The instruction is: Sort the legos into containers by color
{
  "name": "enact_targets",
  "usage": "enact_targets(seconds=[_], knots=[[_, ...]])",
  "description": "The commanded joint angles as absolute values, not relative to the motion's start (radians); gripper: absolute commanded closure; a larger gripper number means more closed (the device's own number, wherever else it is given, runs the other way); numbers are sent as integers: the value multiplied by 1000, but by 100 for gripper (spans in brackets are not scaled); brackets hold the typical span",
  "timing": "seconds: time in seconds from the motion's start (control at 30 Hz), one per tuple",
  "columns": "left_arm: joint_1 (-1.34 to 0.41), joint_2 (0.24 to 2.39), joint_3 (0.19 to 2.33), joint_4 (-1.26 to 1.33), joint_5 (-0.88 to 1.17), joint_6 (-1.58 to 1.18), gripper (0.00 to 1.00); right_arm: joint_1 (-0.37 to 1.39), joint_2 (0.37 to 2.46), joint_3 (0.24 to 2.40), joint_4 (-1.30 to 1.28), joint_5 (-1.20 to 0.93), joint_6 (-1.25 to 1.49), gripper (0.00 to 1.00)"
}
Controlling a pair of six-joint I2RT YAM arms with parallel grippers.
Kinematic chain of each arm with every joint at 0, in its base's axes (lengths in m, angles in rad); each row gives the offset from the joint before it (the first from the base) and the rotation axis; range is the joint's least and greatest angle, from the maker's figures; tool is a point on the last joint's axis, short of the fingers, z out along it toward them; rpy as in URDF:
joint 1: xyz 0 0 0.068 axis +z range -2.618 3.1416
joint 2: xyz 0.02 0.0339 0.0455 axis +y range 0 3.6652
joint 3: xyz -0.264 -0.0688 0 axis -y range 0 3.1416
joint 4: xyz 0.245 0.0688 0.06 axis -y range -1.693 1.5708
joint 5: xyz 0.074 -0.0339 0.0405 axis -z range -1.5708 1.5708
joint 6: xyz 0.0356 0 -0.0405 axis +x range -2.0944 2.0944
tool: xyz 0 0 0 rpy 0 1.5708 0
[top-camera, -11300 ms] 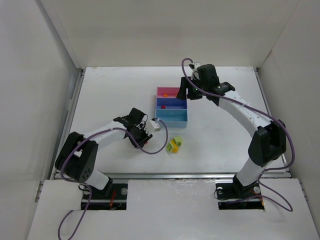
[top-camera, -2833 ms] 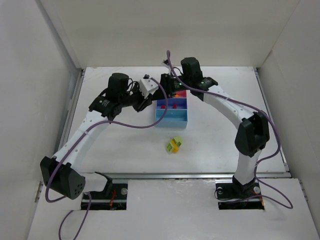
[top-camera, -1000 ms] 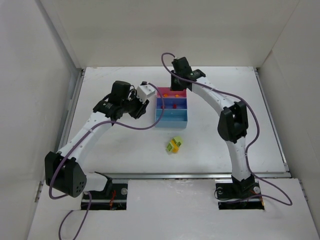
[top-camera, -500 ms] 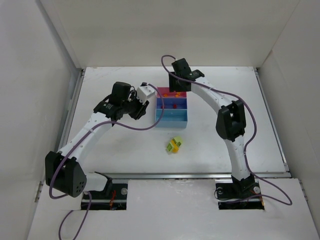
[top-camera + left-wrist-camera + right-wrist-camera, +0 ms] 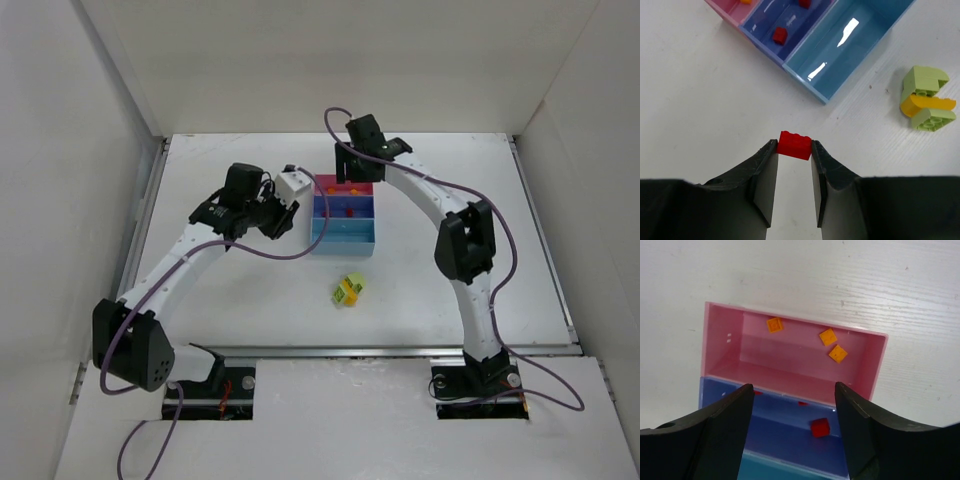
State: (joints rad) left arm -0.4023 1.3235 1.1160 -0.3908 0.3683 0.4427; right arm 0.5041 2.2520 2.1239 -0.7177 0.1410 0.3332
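The tray of three joined bins, pink point(image 5: 322, 184), dark blue point(image 5: 322, 208) and light blue point(image 5: 325, 236), sits mid-table. My left gripper point(image 5: 281, 221) is just left of the tray and is shut on a red brick point(image 5: 794, 145) above the table. My right gripper point(image 5: 352, 172) hangs open over the pink bin point(image 5: 722, 340), which holds three orange bricks point(image 5: 828, 336). The dark blue bin point(image 5: 785, 415) holds red bricks point(image 5: 820, 427). The light blue bin point(image 5: 805, 75) shows no bricks. A lime-green and yellow brick cluster point(image 5: 348, 290) lies on the table in front of the tray, also in the left wrist view point(image 5: 926, 98).
White walls enclose the table on the left, back and right. A metal rail point(image 5: 350, 350) runs along the near edge. Purple cables loop from both arms over the table.
Over the last second both arms have hardly moved. Since the oldest frame the left gripper has gone from the near middle of the table to the tray's left side, and the right gripper over the pink bin.
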Motion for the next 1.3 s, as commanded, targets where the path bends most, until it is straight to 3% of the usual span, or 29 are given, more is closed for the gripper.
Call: enact_targets(seconds=[0.0,0.33,0.8,1.0,1.03,1.13,1.2,1.27], knots=[[-400,1397,1215,-351,410,431,100,459,2109,2099,-674,88,350,29],[-445,1836,1643,-374,442,442,100,316,1819,1763,-588,77,380,29],[-514,2023,1671,-236,431,344,100,253,1704,1628,-557,63,390,29],[-523,2037,1689,-210,411,314,93,253,1674,1599,-557,54,380,29],[-523,2046,1689,-210,411,314,91,253,1674,1598,-557,54,380,29],[-532,2046,1689,-219,420,314,70,253,1664,1598,-557,54,380,29],[-532,2046,1680,-232,433,305,51,253,1664,1589,-557,54,380,29],[-532,2036,1671,-244,433,305,45,253,1655,1589,-548,54,380,29]])
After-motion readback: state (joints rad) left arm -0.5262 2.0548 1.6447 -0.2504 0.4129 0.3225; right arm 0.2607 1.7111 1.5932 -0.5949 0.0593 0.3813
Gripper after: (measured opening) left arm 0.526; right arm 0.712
